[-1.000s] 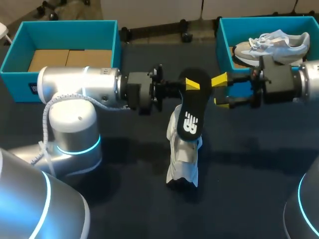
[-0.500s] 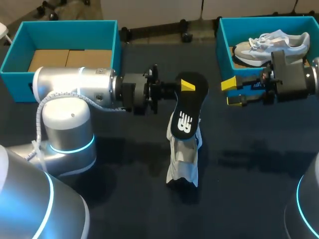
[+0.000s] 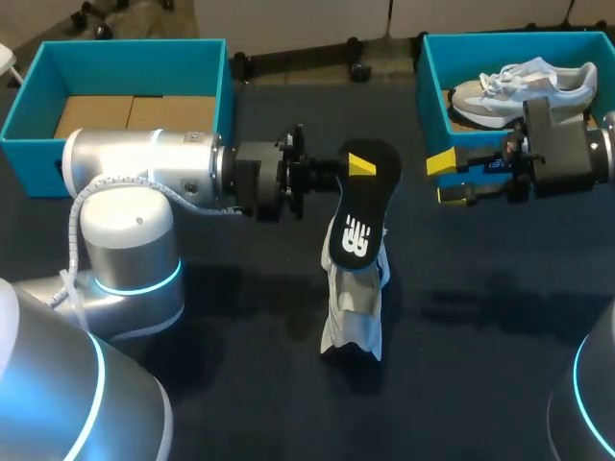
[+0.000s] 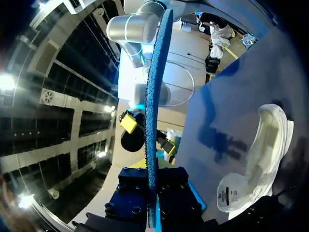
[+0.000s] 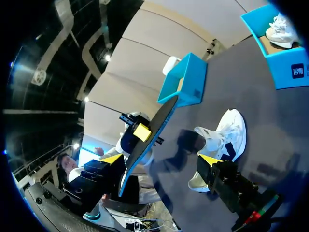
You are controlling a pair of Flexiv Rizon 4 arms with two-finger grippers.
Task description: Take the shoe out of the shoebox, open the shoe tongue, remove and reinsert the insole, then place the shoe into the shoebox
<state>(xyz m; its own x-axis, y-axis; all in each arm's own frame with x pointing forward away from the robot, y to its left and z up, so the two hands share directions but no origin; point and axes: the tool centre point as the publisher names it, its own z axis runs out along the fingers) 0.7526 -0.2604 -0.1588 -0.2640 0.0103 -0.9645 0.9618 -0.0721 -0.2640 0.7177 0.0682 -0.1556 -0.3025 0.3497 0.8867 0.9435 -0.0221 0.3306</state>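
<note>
Holding now: your left claw is pinched tight on the upper end of the insole, which hangs tilted with its lower end down at the shoe's opening. You cannot tell from here whether that end is inside.
Shoe: the white shoe stands on the counter near the middle, at 6 o'clock from the insole.
Right claw: your right claw sits at 3 o'clock from the insole, fingers spread wide, gripping nothing.
Risk: nothing braces the shoe, so pushing the insole down could, I judge, tip or shove it. The thin insole may also buckle at the collar or twist in the pinch.
Left shoebox: at 10 o'clock, it holds only brown cardboard.
Right shoebox: at 2 o'clock, it holds a second shoe, grey and white.
</note>
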